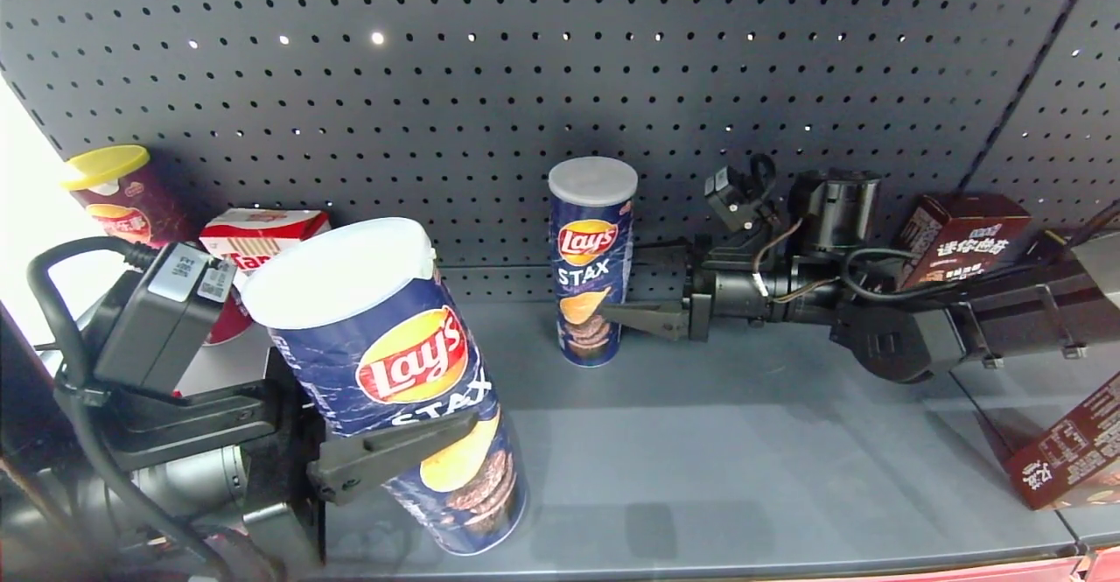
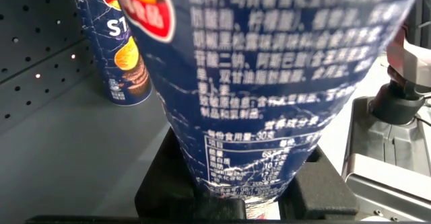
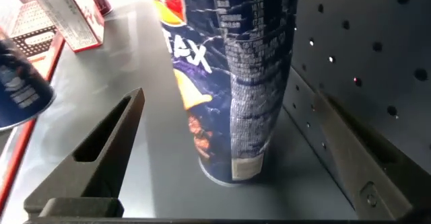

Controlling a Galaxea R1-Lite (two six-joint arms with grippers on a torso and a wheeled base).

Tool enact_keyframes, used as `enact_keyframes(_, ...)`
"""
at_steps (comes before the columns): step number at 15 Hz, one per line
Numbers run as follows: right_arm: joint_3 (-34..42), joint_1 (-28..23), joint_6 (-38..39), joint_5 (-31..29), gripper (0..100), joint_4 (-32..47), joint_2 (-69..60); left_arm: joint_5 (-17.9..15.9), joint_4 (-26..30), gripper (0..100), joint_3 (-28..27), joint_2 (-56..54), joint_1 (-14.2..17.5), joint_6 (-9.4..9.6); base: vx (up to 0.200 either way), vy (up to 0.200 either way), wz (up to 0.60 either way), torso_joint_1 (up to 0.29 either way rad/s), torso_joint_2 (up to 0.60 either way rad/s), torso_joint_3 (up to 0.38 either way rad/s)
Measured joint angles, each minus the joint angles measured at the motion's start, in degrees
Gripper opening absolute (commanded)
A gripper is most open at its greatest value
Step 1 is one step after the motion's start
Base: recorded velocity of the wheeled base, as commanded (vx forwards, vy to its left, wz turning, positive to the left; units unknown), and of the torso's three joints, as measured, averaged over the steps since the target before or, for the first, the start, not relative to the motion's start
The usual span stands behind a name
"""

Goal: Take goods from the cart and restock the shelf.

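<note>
The left claw (image 1: 429, 429) was clamped around a tall dark-blue cardboard crisp tube with a white plastic lid (image 1: 394, 372). It held the tube tilted, nearer the camera than a matching upright tube (image 1: 591, 258) and to its left, probably ready to stand it alongside on the grey metal shelf (image 1: 744, 442). The right claw (image 3: 225, 103) had its jaws spread on either side of the upright tube, seemingly to steady it. Both lids were on, hiding the contents.
</note>
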Motion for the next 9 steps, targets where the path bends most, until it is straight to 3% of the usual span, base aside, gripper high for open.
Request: enact_keyframes(9,-7.9,2.8,0.0,-0.2,100,-0.5,8.0,0.8,0.0,0,0.0,0.0,0.0,-0.01,0.000,0.000,0.00,0.000,0.00,0.000)
